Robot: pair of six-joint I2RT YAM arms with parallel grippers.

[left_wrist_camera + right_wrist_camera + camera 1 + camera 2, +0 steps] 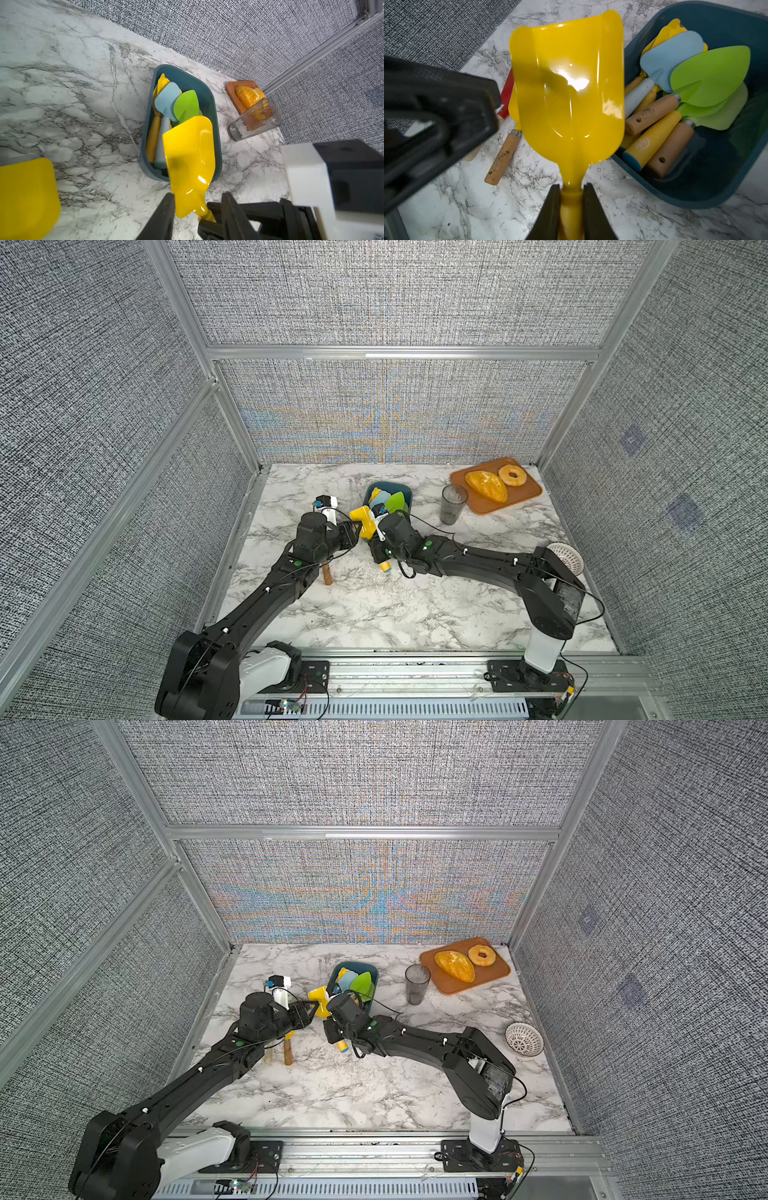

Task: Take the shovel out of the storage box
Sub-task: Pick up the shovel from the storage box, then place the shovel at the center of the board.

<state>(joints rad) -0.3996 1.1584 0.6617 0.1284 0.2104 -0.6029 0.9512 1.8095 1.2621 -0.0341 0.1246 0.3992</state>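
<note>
In both top views the shovel (363,523) hung above the counter (374,614). It sat just beside the box (390,484), clear of its rim, between the two arms. The left gripper (354,531) stood at the blade's edge. The right wrist hid its own jaws there, and only the blue-capped handle end poked out beneath it. I judged the lift-out itself done, with a hand-over or a set-down now in hand.

From the left wrist, the left gripper (198,194) had its jaws either side of the blade's narrow base. One lay against the yellow edge and the other showed a sliver of gap. Whether they gripped it I could not tell. The blade seemed to overlap the box's near corner, perhaps only by the angle. Other tools (176,101), blue and green, lay inside the box.

From the right wrist, the right gripper (572,187) was clenched on the shovel's yellow neck just below the blade, its jaws pressed to both sides. The blade hung over bare counter with the box alongside. A second shovel (502,160) with a wooden handle lay on the counter below.

The shovel looked a glossy yellow scoop with upturned sides, hard and likely slick.

A hand-over would call for the left jaws to close firmly before the right ones let go. A set-down would need a spot clear of the second shovel.
</note>
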